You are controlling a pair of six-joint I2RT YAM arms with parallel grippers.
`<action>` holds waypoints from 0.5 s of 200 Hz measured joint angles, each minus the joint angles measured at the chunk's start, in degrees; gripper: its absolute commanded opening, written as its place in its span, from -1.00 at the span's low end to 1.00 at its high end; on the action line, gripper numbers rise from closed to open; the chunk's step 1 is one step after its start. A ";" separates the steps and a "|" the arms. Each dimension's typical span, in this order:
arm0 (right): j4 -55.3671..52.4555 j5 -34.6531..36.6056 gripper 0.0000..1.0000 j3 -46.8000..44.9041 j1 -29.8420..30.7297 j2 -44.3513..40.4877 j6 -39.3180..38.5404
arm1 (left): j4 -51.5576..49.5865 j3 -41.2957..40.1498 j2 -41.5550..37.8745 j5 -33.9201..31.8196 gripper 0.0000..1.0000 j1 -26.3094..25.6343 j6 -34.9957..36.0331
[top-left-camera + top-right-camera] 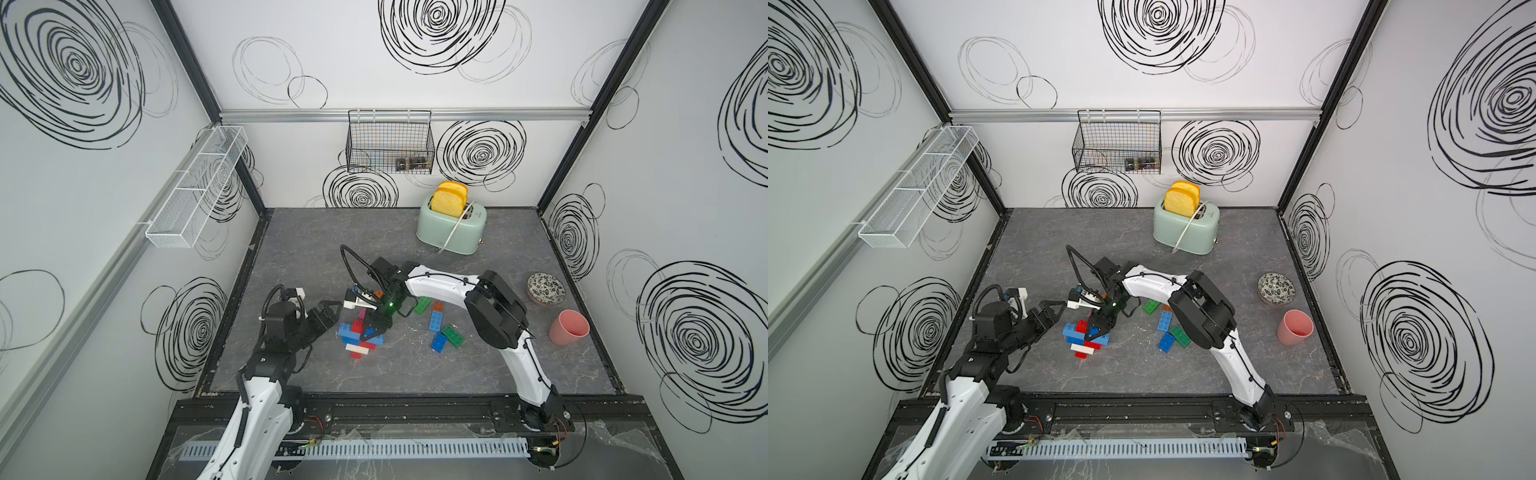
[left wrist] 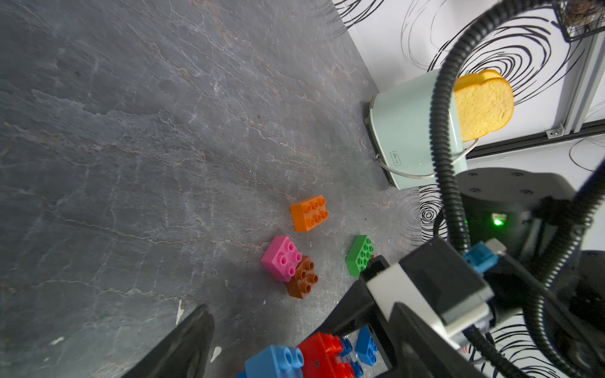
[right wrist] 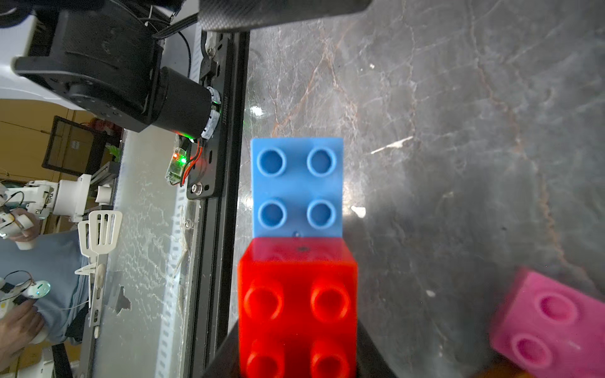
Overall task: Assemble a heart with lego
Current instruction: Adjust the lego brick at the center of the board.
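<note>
Right wrist: red brick [image 3: 296, 311] inside right pincer [image 3: 296, 355], grip unclear, against blue brick [image 3: 296, 186].

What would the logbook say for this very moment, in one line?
left gripper: open beside lego stack | right gripper: shut on red brick over blue brick

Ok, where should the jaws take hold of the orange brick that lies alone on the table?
Come straight down from above and close the jaws on the two longer side walls of the orange brick. It lies flat, studs up, and nothing touches it, so those walls are free and the narrower span likely fits best.
</note>
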 measured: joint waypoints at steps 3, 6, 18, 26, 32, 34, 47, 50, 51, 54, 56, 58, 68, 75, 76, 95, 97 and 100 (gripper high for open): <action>0.00 -0.07 -0.12 0.33 -0.07 0.33 -0.13 | -0.20 0.00 -0.20 -0.04 0.78 0.07 0.00; 0.00 -0.11 -0.11 0.61 -0.17 0.63 0.26 | -0.35 0.00 -0.35 -0.09 0.78 0.11 -0.02; -0.07 -0.35 -0.05 1.77 -0.55 2.08 0.76 | -0.83 0.00 -0.96 -0.26 0.78 0.22 -0.07; -0.07 -0.52 -0.01 2.49 -0.83 2.99 1.25 | -1.11 0.00 -1.20 -0.35 0.78 0.26 -0.13; -0.04 -0.57 0.02 2.80 -0.96 3.43 1.42 | -1.27 0.00 -1.40 -0.37 0.78 0.26 -0.22; -0.04 -0.55 0.03 2.86 -0.98 3.61 1.66 | -1.29 0.00 -1.42 -0.37 0.78 0.26 -0.26; -0.04 -0.50 0.07 3.10 -1.14 4.13 2.25 | -1.40 0.00 -1.46 -0.37 0.78 0.31 -0.42; -0.02 -0.48 0.08 3.13 -1.20 4.17 2.23 | -1.46 0.00 -1.46 -0.39 0.78 0.31 -0.44; -0.02 -0.46 0.09 3.13 -1.22 4.17 2.27 | -1.46 0.00 -1.46 -0.39 0.78 0.31 -0.46; -0.02 -0.44 0.10 3.13 -1.29 4.24 2.47 | -1.53 0.00 -1.46 -0.39 0.78 0.31 -0.48; -0.02 -0.42 0.10 3.15 -1.31 4.24 2.47 | -1.53 0.00 -1.46 -0.39 0.78 0.33 -0.48; -0.02 -0.39 0.11 3.17 -1.36 4.24 2.51 | -1.53 0.00 -1.46 -0.39 0.78 0.33 -0.50; 0.00 -0.33 0.14 3.32 -1.51 4.24 2.97 | -1.53 0.00 -1.53 -0.37 0.79 0.33 -0.55; 0.07 -0.26 0.16 3.52 -1.53 4.24 3.17 | -1.53 0.00 -1.62 -0.39 0.79 0.35 -0.59; 0.07 -0.26 0.17 3.54 -1.53 4.24 3.15 | -1.53 0.00 -1.64 -0.39 0.79 0.35 -0.59; 0.13 -0.13 0.26 4.17 -1.53 4.26 3.67 | -1.53 0.00 -1.70 -0.39 0.79 0.48 -0.66; 0.15 -0.09 0.27 4.26 -1.53 4.26 3.56 | -1.53 0.00 -1.70 -0.37 0.79 0.48 -0.68; 0.15 -0.04 0.28 4.39 -1.53 4.26 3.76 | -1.53 0.00 -1.70 -0.37 0.79 0.48 -0.66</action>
